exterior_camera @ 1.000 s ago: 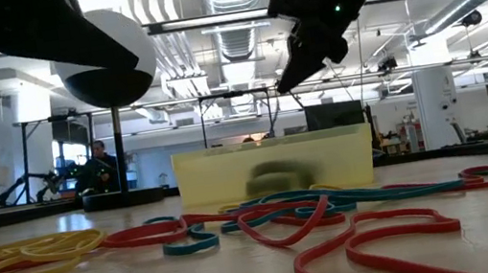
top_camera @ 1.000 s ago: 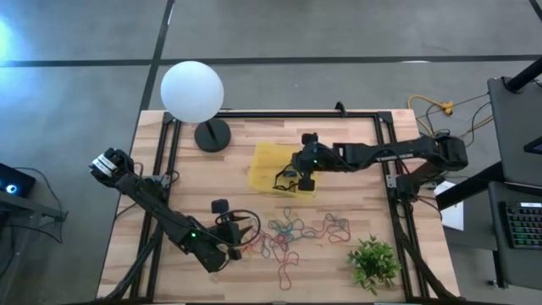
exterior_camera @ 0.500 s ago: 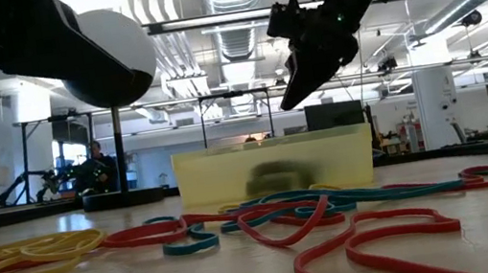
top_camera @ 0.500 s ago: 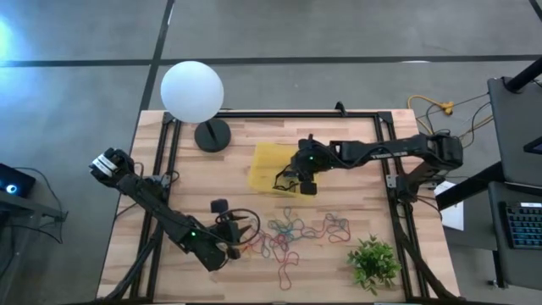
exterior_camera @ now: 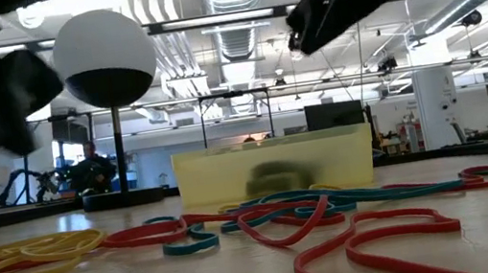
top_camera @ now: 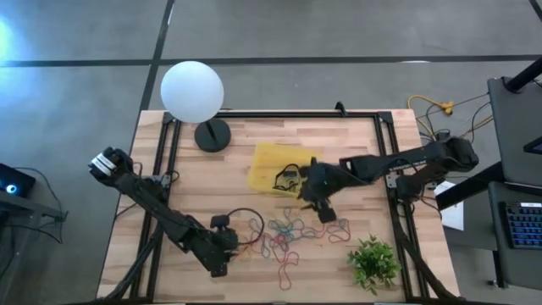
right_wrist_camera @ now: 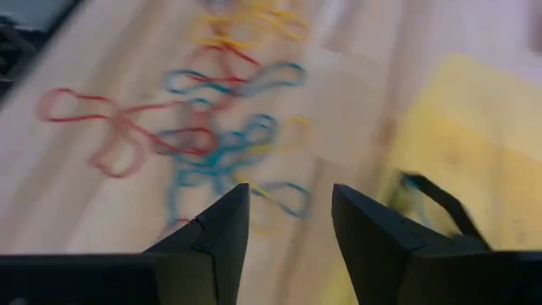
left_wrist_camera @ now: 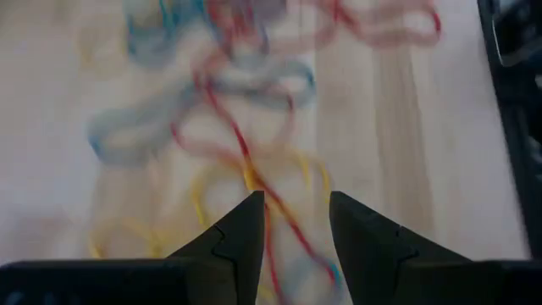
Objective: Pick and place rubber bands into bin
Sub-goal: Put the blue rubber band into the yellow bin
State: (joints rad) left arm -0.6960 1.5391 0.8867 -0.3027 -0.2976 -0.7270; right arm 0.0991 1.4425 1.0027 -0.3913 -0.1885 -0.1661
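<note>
Rubber bands (top_camera: pixel 292 233) in red, blue, green and yellow lie tangled on the wooden table near its front edge, and also show in the low view (exterior_camera: pixel 276 219). The yellow translucent bin (top_camera: pixel 267 165) stands behind them with a black band (top_camera: pixel 288 178) inside it. My right gripper (top_camera: pixel 326 213) hangs open above the pile's right part, just in front of the bin; its wrist view shows the bands (right_wrist_camera: pixel 212 140) beyond its fingers. My left gripper (top_camera: pixel 230 241) hangs open over the pile's left end, above yellow and red bands (left_wrist_camera: pixel 254 169).
A white globe lamp (top_camera: pixel 192 91) stands at the far left on a black base. A small green plant (top_camera: pixel 373 261) sits at the near right corner. Black frame rails (top_camera: pixel 169 169) run along the table's left, right and far sides. The dark loop (top_camera: pixel 241 222) at the pile's left end is my left gripper's cable, held above the table.
My right gripper has gone from above the bin toward the table's near edge and now hangs over the pile of bands. My left gripper has shifted toward the near edge and tipped down over the pile's left end. The bands on the table have stayed where they were.
</note>
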